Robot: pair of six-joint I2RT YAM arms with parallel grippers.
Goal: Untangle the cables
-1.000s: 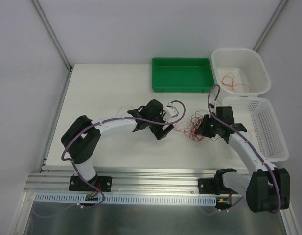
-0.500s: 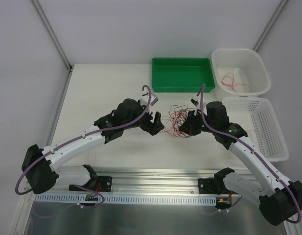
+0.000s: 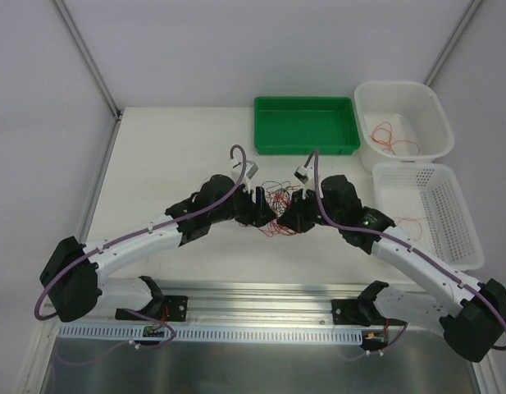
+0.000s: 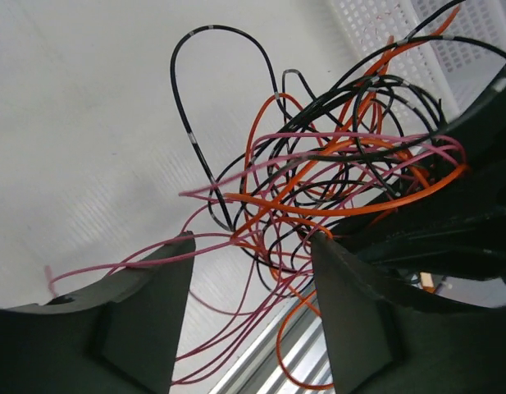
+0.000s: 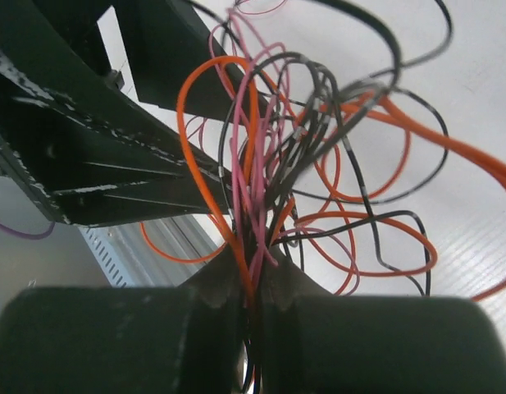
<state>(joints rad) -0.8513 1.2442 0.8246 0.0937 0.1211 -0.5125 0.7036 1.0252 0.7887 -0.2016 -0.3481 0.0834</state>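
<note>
Three containers stand on the table (image 3: 170,156) in the overhead view. The green tray (image 3: 304,125) lies beyond both grippers. The white tub (image 3: 403,98), beyond the right gripper (image 3: 292,217) and to its right, holds red cable loops (image 3: 388,138) (their number cannot be resolved). The white perforated basket (image 3: 449,238) lies to the right of the right gripper; a thin red strand shows at its left side, and whether that strand lies inside cannot be told. Two grippers face each other, tips near one another, with the cables (image 3: 277,195) bunched in one tangle between them and just beyond. The left gripper (image 3: 263,212) sits at the tangle's left edge.

Left wrist view: two fingers (image 4: 146,324) stand partly apart. Pink and orange strands run through the gap, and one pink strand crosses the top of the left-hand finger; nothing is clamped. The bulk of the tangle hangs just ahead of the tips, meeting the dark body of the right gripper on the right. The basket wall shows beyond it.

Right wrist view: two fingertips (image 5: 224,287) are pressed together on a bundle of orange, pink and black strands, which fan out into loops ahead of the tips. The left gripper's dark body stands ahead to the left, close against the loops. Three cable colours are countable; single cables are not.
</note>
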